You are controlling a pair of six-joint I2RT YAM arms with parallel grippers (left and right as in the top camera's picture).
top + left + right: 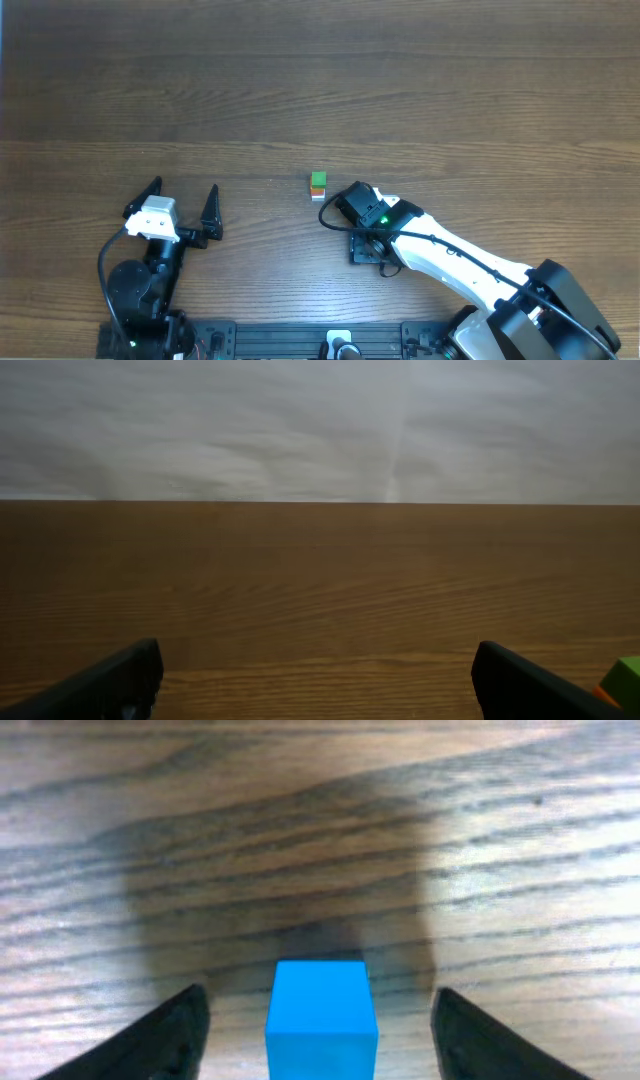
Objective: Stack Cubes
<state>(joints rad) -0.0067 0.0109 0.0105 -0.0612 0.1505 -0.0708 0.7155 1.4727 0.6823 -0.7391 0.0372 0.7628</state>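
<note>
- Blue cube sits closest under the right wrist camera. It looks to be resting on the table between the fingers of the right pincer.
- That right pincer is spread apart and grips nothing, with a gap on each side of the cube. From above, it hangs low, just beside the stack.
- The stack stands near the middle of the table: a green cube sits on a lower cube, which looks orange from the left wrist, with a white cube beneath.
- The left pincer is wide open and empty. It is well apart from the stack, over by its own base.
- As I judge it, three cubes are stacked, green on orange on white. The blue cube is the one left: it has yet to be gripped, lifted and set on the green.
- Being a cube, the blue one has no long axis. It lies flat on one face with its top level. Its sides are square to the fingers, so flat faces, not corners, would meet them.
</note>
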